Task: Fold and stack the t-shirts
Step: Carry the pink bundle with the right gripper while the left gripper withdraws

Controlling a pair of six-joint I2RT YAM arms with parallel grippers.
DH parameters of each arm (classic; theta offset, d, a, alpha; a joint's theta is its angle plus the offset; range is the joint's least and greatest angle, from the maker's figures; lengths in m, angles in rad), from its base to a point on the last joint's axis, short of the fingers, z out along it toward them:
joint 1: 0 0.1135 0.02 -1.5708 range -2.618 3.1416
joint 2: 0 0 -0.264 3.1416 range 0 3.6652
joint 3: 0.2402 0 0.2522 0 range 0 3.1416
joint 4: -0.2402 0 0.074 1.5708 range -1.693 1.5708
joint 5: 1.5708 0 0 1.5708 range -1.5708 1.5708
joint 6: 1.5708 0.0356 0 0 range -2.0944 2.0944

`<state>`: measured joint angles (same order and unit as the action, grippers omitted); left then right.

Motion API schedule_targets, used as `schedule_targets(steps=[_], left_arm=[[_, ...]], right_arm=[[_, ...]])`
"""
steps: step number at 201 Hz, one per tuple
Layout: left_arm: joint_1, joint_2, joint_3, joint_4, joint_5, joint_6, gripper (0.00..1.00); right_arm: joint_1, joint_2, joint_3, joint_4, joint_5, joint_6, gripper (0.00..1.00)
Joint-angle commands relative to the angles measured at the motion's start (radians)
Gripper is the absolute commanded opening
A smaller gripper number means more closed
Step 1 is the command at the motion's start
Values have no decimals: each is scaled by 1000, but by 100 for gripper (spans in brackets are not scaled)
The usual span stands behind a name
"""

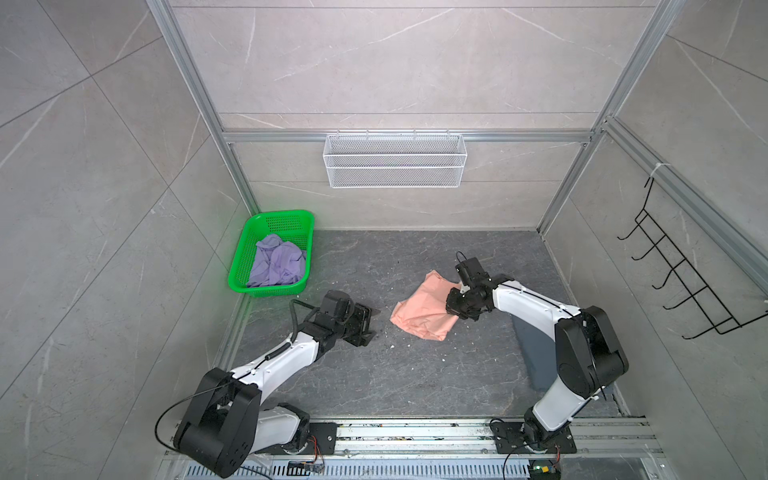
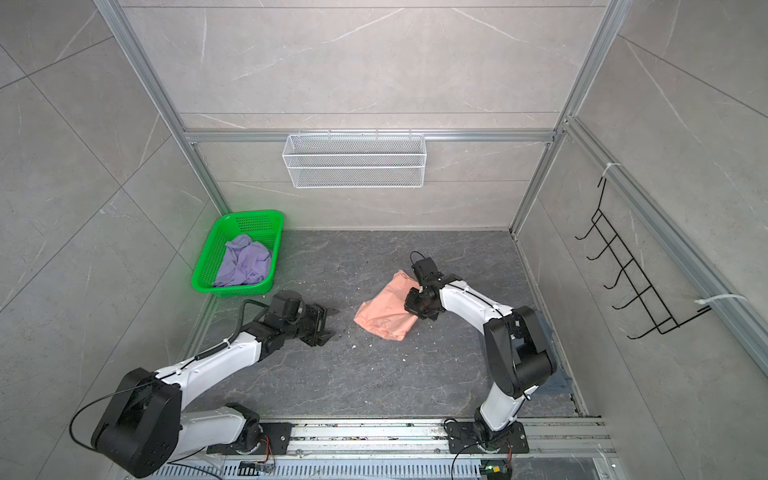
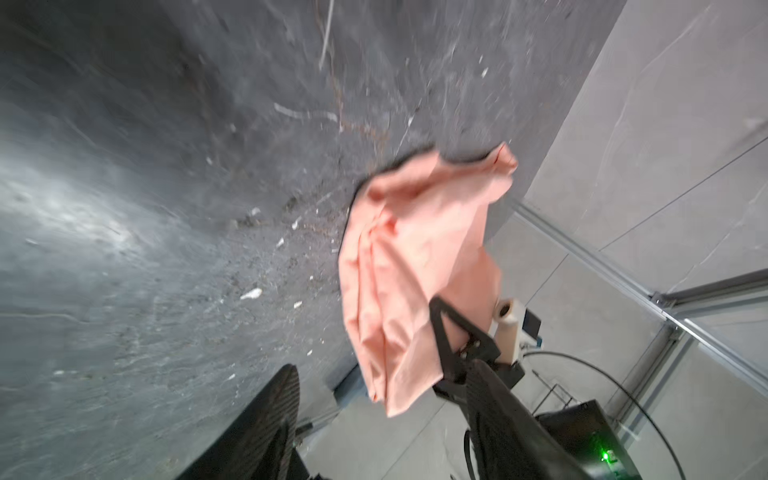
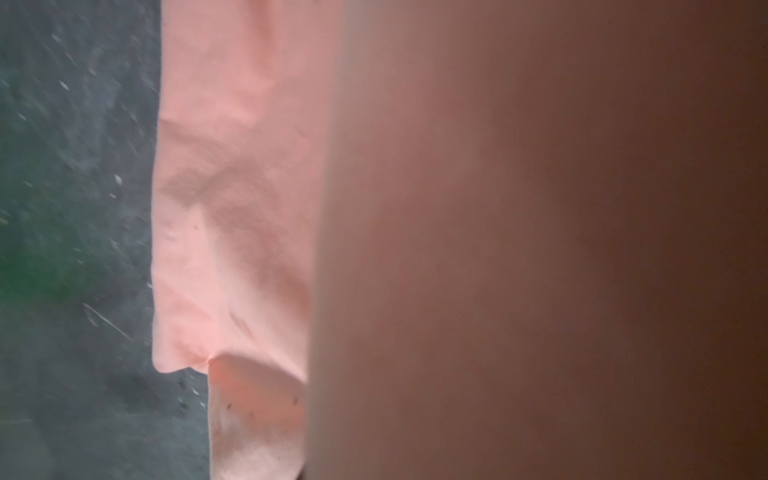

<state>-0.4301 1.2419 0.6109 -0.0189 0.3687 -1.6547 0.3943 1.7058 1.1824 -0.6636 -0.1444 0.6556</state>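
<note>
The front and middle of the desk (image 1: pixel 374 386) lie open, only white crumbs (image 1: pixel 390 345) scattered there, room for either pincer to sweep. The green basket (image 1: pixel 291 216) blocks the far left corner, close by the left wall (image 1: pixel 199 270), with the lavender t-shirt (image 1: pixel 276 266) heaped inside. The peach-pink t-shirt (image 1: pixel 419 311) fills the middle right, its right edge raised in my right pincer (image 1: pixel 453 305); cloth blinds most of that wrist view. A clear lane parts it from my left pincer (image 1: pixel 374 323), jaws apart. The slate blue-grey t-shirt (image 1: pixel 536 361) lies under my right arm (image 1: pixel 536 309), by the right wall (image 1: pixel 590 257). The far strip before the back wall (image 1: pixel 395 212) is free to cross.
</note>
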Motion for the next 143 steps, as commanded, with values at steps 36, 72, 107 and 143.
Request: schedule_targets(steps=[36, 72, 107, 143], left_arm=[[114, 46, 74, -82, -42, 167, 68], [116, 209, 155, 13, -3, 164, 68], [117, 357, 223, 104, 56, 135, 68], [125, 464, 337, 99, 75, 155, 68]], right_arm=[[-53, 66, 148, -554, 355, -426, 0], [-91, 91, 148, -582, 511, -410, 0], [-144, 67, 135, -573, 550, -431, 0], [-179, 32, 91, -569, 644, -537, 0]])
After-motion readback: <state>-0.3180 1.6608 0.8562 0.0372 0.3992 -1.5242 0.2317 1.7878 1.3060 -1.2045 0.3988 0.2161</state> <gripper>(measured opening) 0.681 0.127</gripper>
